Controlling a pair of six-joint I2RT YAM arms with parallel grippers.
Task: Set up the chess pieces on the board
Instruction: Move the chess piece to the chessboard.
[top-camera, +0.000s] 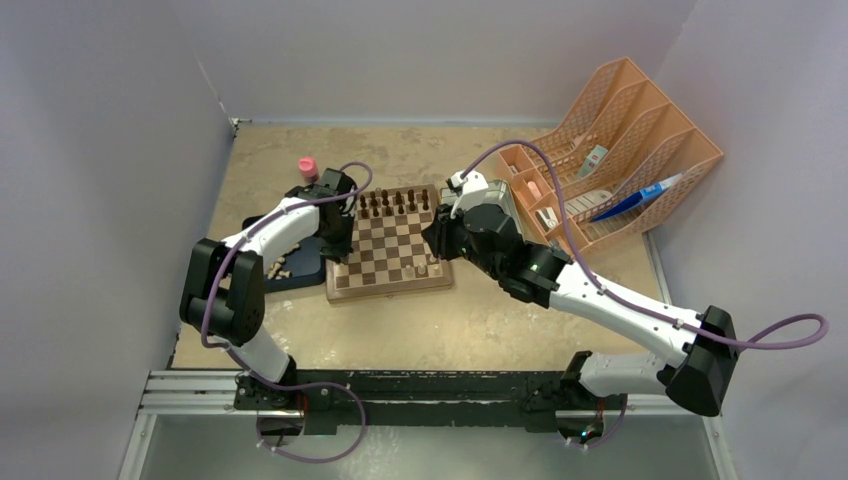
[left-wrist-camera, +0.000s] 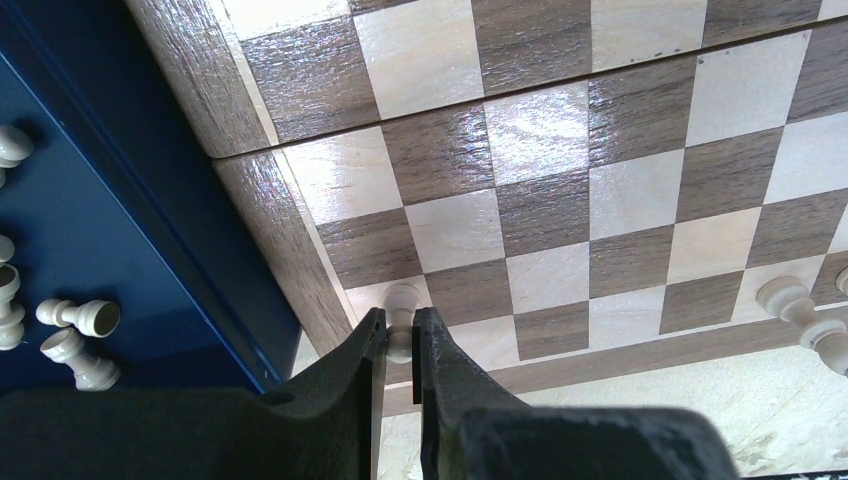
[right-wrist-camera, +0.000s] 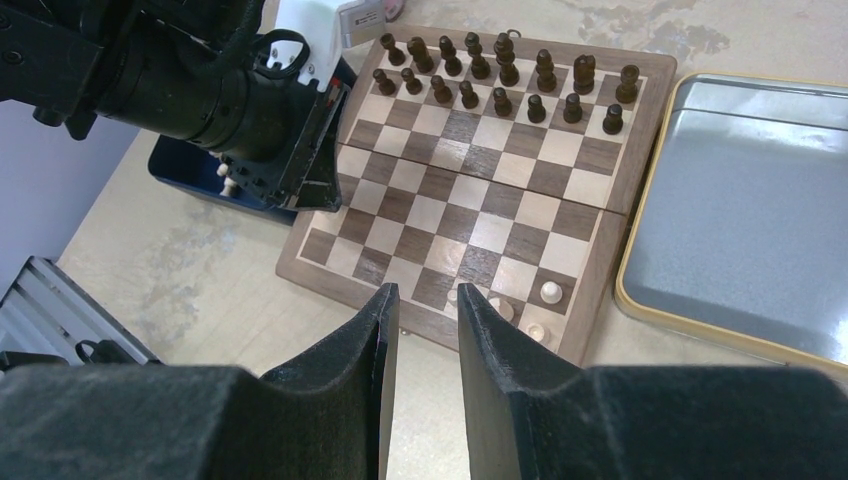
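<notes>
My L gripper (left-wrist-camera: 400, 328) is clamped on one pale piece (left-wrist-camera: 402, 300), held upright over the board (left-wrist-camera: 560, 200) at its near-left corner, just inside the border. The base shows past my fingertips, over a light sq in the left column, but I can't tell if it's down yet. To do this well, IMO: go straight down, keep the piece vertical, centre it on one sq and not across a line. Let it seat, then open only a little and lift straight up so a pad doesn't tip it. No neighbours stand close here, so there's room to release. My R gripper (right-wrist-camera: 425, 310) hangs above the board's right edge w/ jaws slightly apart and nothing between them; best kept clear of the L arm. Dark pieces (right-wrist-camera: 500, 75) stand in the far two rows, and four pale ones (right-wrist-camera: 550, 292) stand at the near-right corner. Spares (left-wrist-camera: 80, 318) lie in the blue tray (left-wrist-camera: 90, 220) beside the board. Writing: none legible anywhere; the tin (right-wrist-camera: 740, 190) looks plain.
</notes>
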